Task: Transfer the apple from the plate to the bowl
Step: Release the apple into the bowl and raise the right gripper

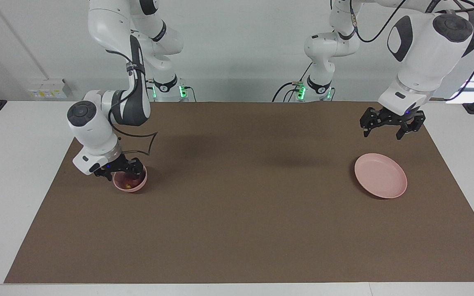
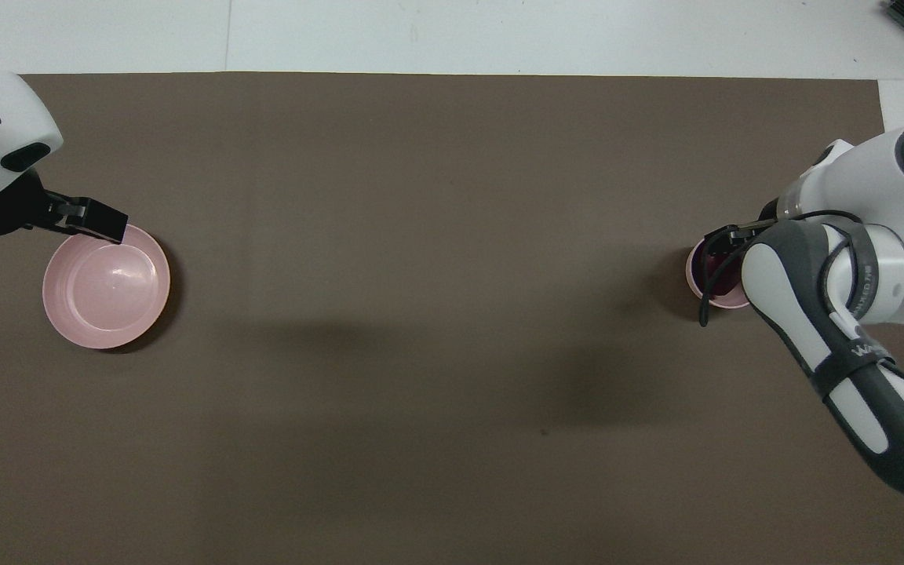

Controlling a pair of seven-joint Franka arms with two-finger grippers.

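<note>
Here, a small dark red apple [image 1: 128,182] lies in the small deep pink bowl [image 1: 130,183] on the brown table mat [image 1: 237,213], under the spread right gripper [image 1: 120,169]; the left gripper [image 1: 388,123], also agape and empty, hangs beside the flat pink plate [image 1: 380,175], a white wall [image 1: 237,53] past the mat.

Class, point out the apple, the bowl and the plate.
apple [image 1: 128,181]: facing view, its red top.
bowl [image 1: 135,189]: facing view, outer wall.
plate [image 2: 150,302]: overhead view, rim.

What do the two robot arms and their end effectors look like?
Both arms have glossy white rounded shells with dark grey joint panels and round grey caps. Each end effector, the left end effector and the right end effector, is black with linked fingers. Thin black cables loop along both arms. Green lights glow at the bases.
</note>
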